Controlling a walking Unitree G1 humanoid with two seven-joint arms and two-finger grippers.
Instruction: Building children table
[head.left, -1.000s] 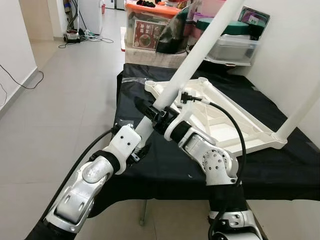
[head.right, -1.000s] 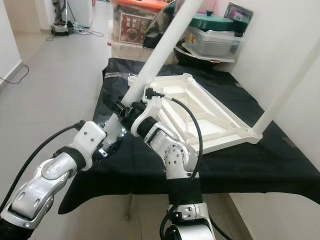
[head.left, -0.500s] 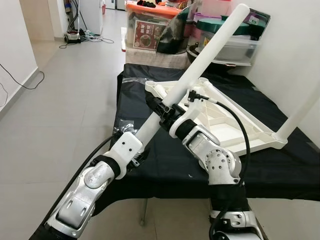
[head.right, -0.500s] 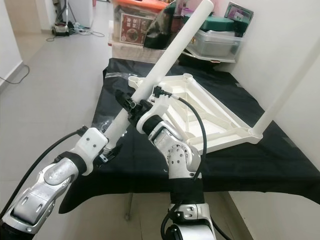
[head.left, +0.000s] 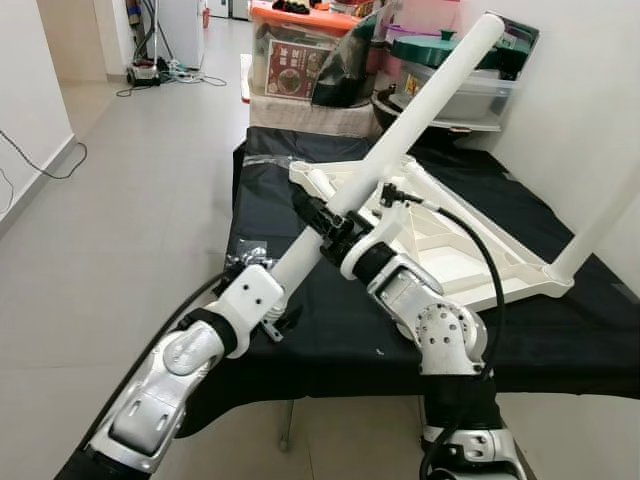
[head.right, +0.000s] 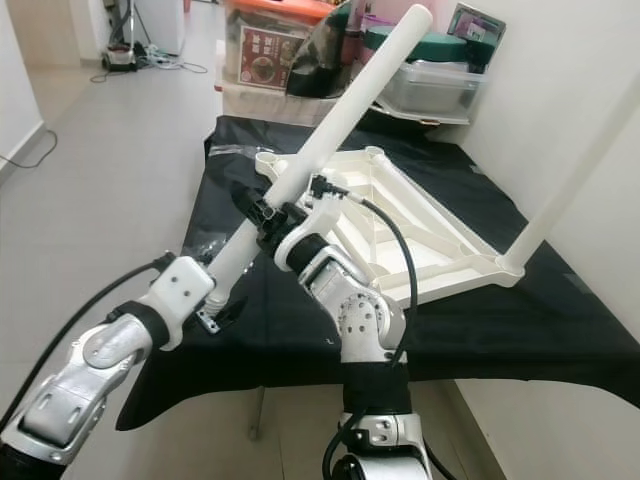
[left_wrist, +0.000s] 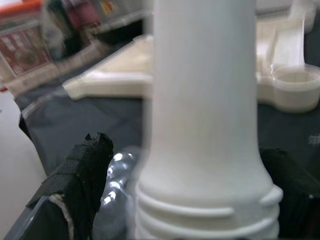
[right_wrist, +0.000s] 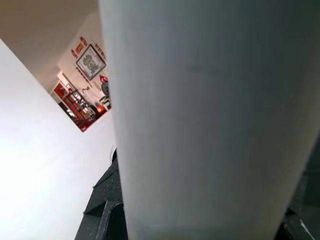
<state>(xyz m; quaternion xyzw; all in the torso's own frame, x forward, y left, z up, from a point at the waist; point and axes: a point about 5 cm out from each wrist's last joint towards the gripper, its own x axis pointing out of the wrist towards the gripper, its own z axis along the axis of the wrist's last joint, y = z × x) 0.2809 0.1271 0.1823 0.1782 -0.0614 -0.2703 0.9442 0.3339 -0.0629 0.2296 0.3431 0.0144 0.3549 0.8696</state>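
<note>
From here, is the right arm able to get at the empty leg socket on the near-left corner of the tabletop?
Probably not yet: the right gripper is clamped on the white leg, though the socket lies uncovered just beyond it.

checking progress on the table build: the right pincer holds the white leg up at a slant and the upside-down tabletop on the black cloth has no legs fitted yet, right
Not quite. The tabletop already has one leg fitted at its near right corner, as the left eye view shows. The rest holds: the right pincer holds the white leg slanted above the black cloth.

The white table leg (head.left: 400, 125) looks like smooth, matt plastic with moulded ridges at its base. The ribbed tabletop (head.left: 470, 250), right of centre, is cream plastic. It lies on matt black cloth (head.left: 560, 330).
</note>
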